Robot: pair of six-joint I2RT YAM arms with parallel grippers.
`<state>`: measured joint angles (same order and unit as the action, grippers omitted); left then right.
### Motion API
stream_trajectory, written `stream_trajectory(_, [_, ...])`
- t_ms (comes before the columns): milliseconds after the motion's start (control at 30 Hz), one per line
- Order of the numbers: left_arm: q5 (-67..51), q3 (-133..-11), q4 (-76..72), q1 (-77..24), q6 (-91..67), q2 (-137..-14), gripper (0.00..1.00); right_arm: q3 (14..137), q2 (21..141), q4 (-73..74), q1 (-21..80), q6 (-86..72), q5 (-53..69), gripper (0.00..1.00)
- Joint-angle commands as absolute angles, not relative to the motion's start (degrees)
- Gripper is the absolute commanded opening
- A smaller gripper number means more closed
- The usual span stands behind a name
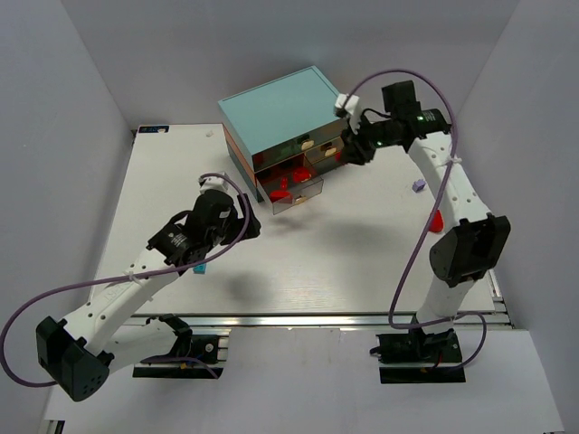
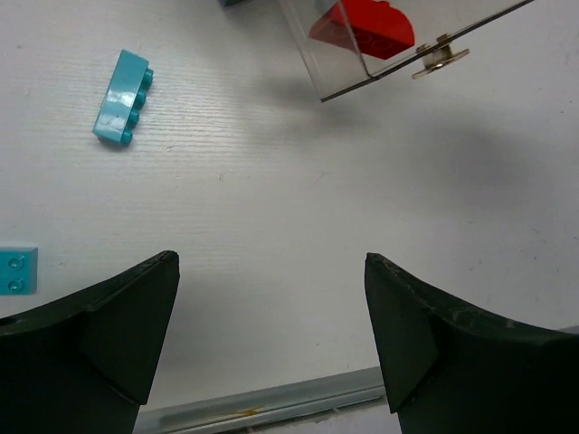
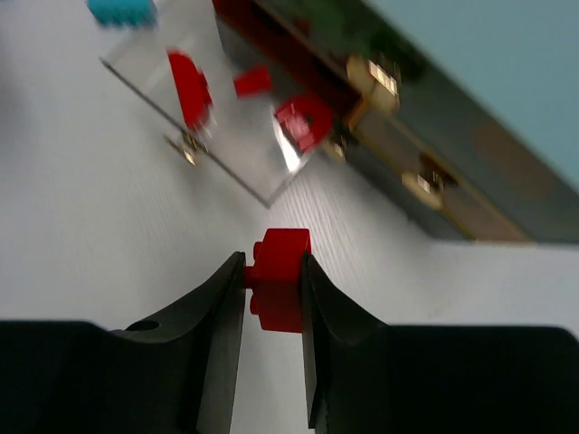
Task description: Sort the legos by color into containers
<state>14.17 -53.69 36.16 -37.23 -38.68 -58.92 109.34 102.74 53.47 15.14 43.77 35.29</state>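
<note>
My right gripper is shut on a red lego, held above the table just right of the chest's front. A clear drawer stands pulled out of the light-teal-topped chest, and it holds red legos. My left gripper is open and empty above bare table, in front of that drawer. A cyan lego lies on its side to the left of it. Another cyan lego shows at the frame's left edge.
A pale lilac lego lies on the table right of the chest. Something red shows partly behind the right arm. Shut drawers with tan knobs face the right gripper. The table's metal front edge lies close below the left gripper.
</note>
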Motion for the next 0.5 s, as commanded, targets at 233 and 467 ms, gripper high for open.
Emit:
stream_trajectory(233, [17.93,-50.98,37.97,-37.00,-43.76,-54.76,0.93,124.45,116.88,42.99,25.57,25.76,37.63,0.10])
stream_trajectory(467, [18.89,-48.87,38.76,-37.00,-46.76,-51.86,0.93,124.72,120.41,42.45,27.86,24.52,35.68,0.50])
